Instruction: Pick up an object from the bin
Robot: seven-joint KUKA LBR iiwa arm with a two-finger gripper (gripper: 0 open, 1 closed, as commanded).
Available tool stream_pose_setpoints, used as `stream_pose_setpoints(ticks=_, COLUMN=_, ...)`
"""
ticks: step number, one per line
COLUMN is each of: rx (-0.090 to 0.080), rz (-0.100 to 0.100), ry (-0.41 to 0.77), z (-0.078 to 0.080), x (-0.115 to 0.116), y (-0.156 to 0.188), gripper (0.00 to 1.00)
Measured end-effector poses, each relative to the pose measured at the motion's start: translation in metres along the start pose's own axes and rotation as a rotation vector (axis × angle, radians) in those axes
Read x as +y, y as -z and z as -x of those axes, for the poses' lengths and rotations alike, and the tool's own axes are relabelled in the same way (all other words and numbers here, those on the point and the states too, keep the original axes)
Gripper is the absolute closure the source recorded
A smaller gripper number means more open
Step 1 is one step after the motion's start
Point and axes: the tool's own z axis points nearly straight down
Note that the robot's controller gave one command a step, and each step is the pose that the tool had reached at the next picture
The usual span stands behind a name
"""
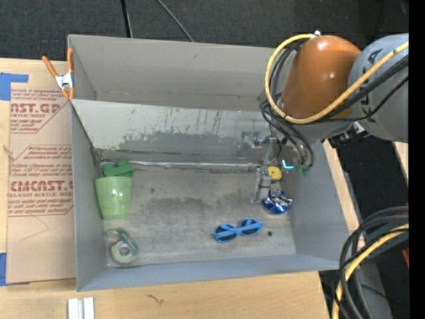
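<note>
The grey metal bin [199, 65] takes the arm [322, 78], orange-covered, from the view's right. The gripper [267, 193] hangs low by the bin's right wall; whether it is released or clenched cannot be told. A green cup [113, 193] lies well apart from it, across the floor. Blue sunglasses [238, 230] lie near it, toward the front wall. A clear tape roll [122, 247] sits farthest from it. A small blue-and-white thing [277, 205] lies just beside its tip.

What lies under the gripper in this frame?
A small blue-and-white thing lies on the bin floor just below the gripper. The gripper covers its upper edge, so its kind is unclear.
</note>
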Motion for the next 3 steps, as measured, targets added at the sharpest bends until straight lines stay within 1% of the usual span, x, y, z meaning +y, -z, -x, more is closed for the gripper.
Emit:
stream_pose_setpoints(ticks=1, rx=0.002, rz=-0.001, ry=-0.029, z=-0.0466, x=-0.0562, y=-0.1429, gripper=0.00)
stream_pose_setpoints(ticks=2, rx=-0.006, rz=-0.001, ry=-0.026, z=-0.0436, x=-0.0546, y=-0.1384, gripper=1.00)
stream_pose_setpoints(ticks=3, rx=-0.006, rz=-0.001, ry=-0.026, z=-0.0436, x=-0.0546, y=-0.1384, gripper=0.00)
